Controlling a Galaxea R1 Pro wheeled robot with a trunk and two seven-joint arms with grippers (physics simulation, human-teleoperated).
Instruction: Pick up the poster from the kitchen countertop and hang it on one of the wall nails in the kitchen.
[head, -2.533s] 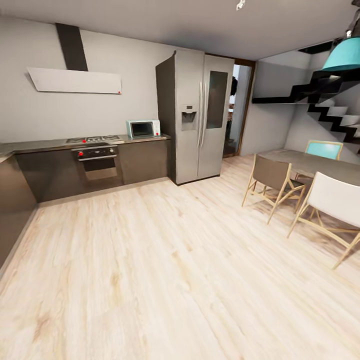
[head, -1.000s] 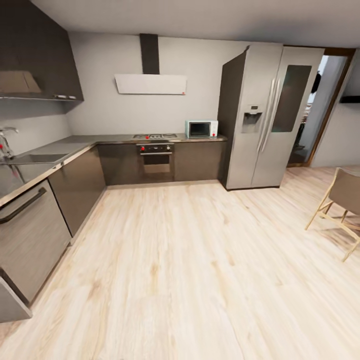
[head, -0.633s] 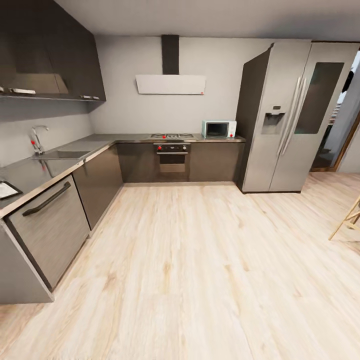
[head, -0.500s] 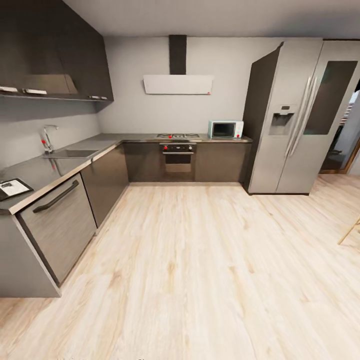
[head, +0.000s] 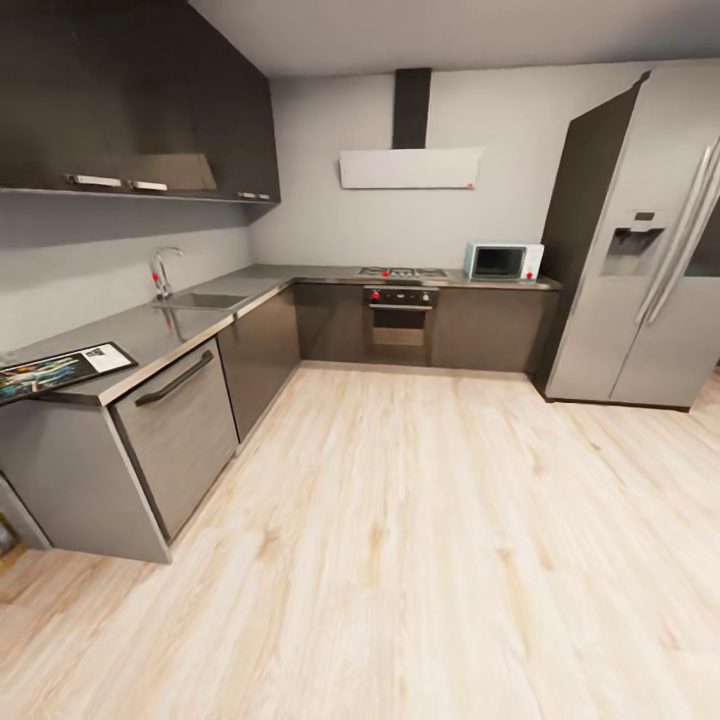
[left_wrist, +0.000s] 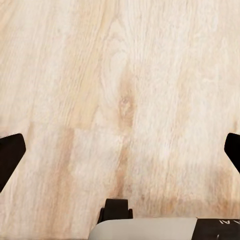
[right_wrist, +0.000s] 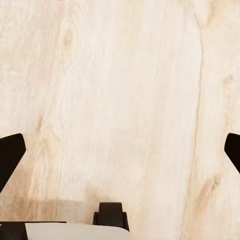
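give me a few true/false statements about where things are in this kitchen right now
1. The poster lies flat on the near end of the countertop. True.
2. The microwave stands on the floor by the fridge. False: it stands on the countertop, beside the fridge.
3. The left gripper is open over bare wooden floor. True.
4. The right gripper grips the poster. False: it is open and holds nothing.
5. The sink is next to the microwave. False: it is on the other run of countertop, under the wall cabinets.
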